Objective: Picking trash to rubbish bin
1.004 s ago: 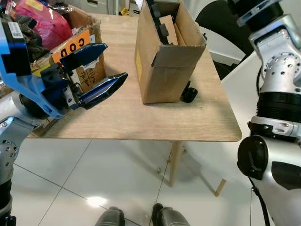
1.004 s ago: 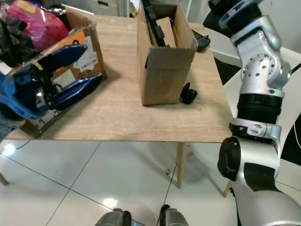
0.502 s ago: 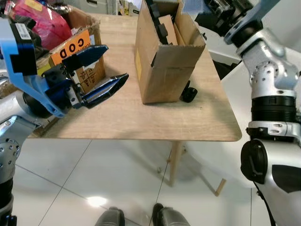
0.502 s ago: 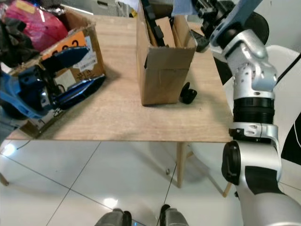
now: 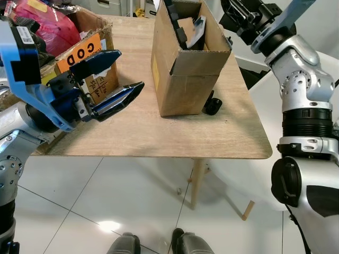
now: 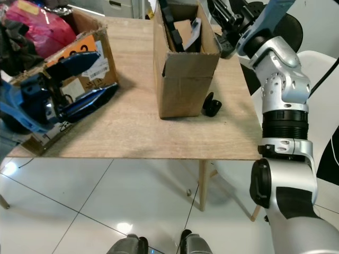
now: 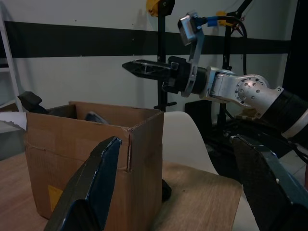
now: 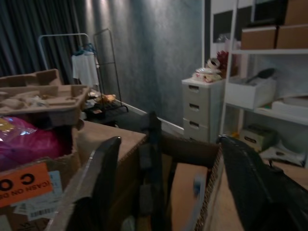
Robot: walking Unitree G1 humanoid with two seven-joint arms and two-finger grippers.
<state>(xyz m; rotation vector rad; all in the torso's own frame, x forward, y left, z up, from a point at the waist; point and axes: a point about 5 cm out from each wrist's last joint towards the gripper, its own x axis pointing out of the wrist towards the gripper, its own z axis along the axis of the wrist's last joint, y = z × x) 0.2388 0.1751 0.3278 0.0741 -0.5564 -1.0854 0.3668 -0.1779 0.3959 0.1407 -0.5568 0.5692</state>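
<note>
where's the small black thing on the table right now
The small black object sits on the wooden table against the right base of the tall cardboard box, toward the table's right edge in the left eye view.

Head views bright, sharp — floor (image 5: 108,226) glare; wrist views dim, soft.

We note a wooden table (image 5: 159,132) on a white tiled floor (image 5: 106,201). At its left edge, a box with an orange label (image 5: 87,50) holds a pink bag (image 5: 45,24). A small black object (image 5: 213,105) lies on the tabletop. Drawers (image 8: 202,103) and a clothes rack (image 8: 86,62) stand behind
</note>
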